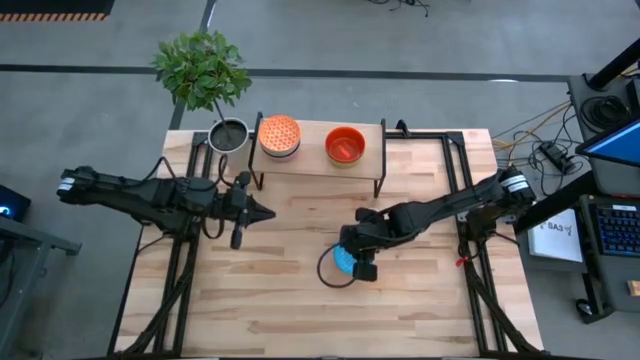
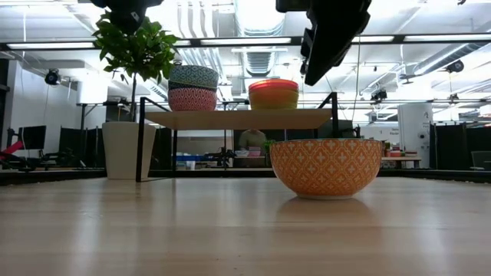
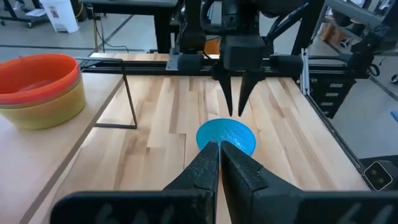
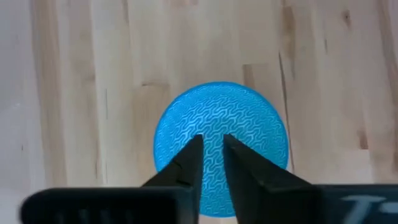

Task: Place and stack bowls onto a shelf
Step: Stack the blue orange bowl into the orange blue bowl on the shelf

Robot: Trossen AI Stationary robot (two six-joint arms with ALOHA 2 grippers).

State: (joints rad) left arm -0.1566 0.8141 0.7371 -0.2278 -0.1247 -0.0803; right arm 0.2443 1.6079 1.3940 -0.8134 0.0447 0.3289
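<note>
One bowl [image 1: 340,262], orange patterned outside [image 2: 326,167] and bright blue inside [image 4: 221,118], stands upright on its base on the table. My right gripper [image 4: 212,140] hangs above it with fingers pointing down and slightly open, clear of the rim [image 2: 313,77]. My left gripper [image 1: 268,212] is shut and waits level to the bowl's left, holding nothing [image 3: 219,146]. The shelf [image 1: 312,140] at the far edge carries two stacks: a patterned stack [image 2: 192,88] on the left and a red-orange bowl topping the right one [image 2: 274,94].
A grey plant pot [image 1: 228,135] with a leafy plant stands just left of the shelf. The shelf's thin black legs [image 3: 127,99] stand between the arms and the far edge. Bare tabletop [image 1: 280,300] lies toward the near edge.
</note>
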